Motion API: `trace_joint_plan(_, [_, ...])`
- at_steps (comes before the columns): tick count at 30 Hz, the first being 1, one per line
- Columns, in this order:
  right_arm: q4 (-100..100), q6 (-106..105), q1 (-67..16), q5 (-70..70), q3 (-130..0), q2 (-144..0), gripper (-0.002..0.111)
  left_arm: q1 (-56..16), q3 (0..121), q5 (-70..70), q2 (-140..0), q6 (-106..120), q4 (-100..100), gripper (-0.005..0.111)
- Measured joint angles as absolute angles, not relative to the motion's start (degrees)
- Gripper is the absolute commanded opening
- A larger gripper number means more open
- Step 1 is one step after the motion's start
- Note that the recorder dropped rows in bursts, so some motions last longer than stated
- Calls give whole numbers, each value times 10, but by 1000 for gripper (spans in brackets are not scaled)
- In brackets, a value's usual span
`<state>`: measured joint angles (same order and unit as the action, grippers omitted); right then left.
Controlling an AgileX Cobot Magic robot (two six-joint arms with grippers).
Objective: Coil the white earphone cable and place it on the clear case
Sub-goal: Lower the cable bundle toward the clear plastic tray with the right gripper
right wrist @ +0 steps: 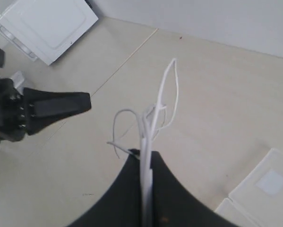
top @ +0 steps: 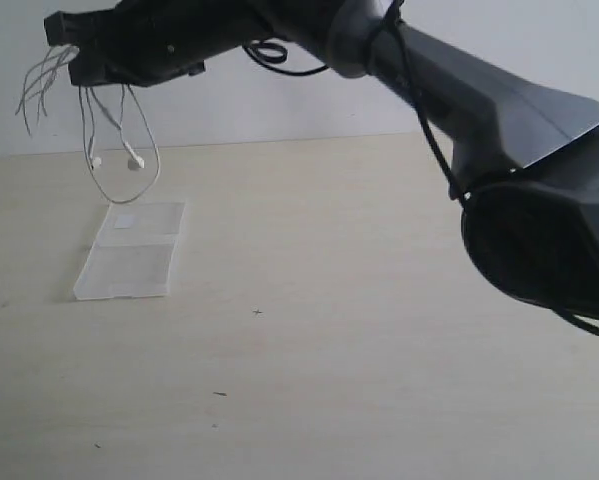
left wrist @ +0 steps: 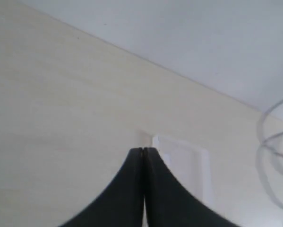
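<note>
The right gripper [right wrist: 145, 156] has reached across to the far left of the table [top: 379, 350] and hangs high in the air, its fingers clamped on the white earphone cable [right wrist: 145, 176]. A gathered bundle of strands runs between the jaws, with loose ends fanning out past the tips. Below it, long loops dangle, and the two earbuds [top: 134, 161] swing just above the far end of the clear case [top: 129, 255] without touching it. The case lies flat on the table, lid open, with a pale label near its far end and a seam across the middle. Whether it holds anything I can't make out. The left gripper [left wrist: 142, 150] hovers close by, pointing toward the case, its fingers pressed together on nothing.
</note>
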<state>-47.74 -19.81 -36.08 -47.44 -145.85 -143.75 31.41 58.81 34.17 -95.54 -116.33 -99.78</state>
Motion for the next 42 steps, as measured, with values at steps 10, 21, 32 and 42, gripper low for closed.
trace_joint_plan(10, [-535,-245,-383,-442,-1458,-1510,0,314,576,416,-863,-1173,-925,0])
trace_joint_plan(21, [-533,-184,-388,-393,-1458,-1543,0,314,565,424,-842,-1173,-906,0])
trace_joint_plan(32, [-515,-101,-388,-369,-1458,-1522,0,314,565,431,-842,-1170,-900,0])
trace_joint_plan(42, [-407,104,-391,-393,-1458,-1512,0,314,557,435,-842,-1170,-895,0])
